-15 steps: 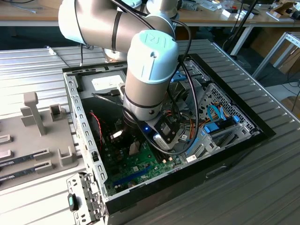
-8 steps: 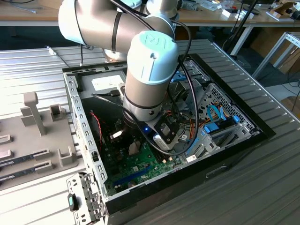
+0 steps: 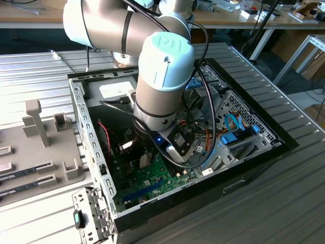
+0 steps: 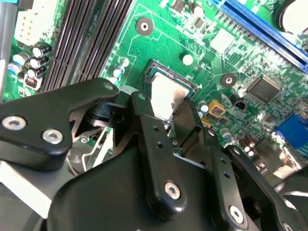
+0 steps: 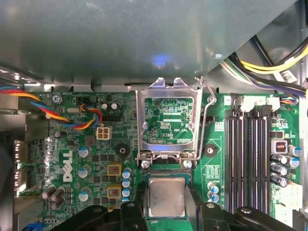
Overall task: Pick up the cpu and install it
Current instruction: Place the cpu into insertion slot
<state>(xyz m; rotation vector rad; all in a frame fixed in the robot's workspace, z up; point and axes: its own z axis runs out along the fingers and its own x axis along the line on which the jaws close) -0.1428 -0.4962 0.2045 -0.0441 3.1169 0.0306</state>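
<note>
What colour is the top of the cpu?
Silver-grey metal; the cpu shows best in the first wrist view, lying between the tool's fingers.

The cpu (image 5: 166, 197) (image 4: 166, 96) is a flat square chip with a silver-grey metal top and thin green rim, held level between the tool's fingers just over the motherboard socket, metal side up.

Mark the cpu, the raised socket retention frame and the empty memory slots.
cpu (image 5: 166, 196), first wrist view, middle of its silver metal top.
socket retention frame (image 5: 142, 120), first wrist view, one side bar of the raised metal frame.
memory slots (image 5: 246, 159), first wrist view, midway along one dark slot.
</note>
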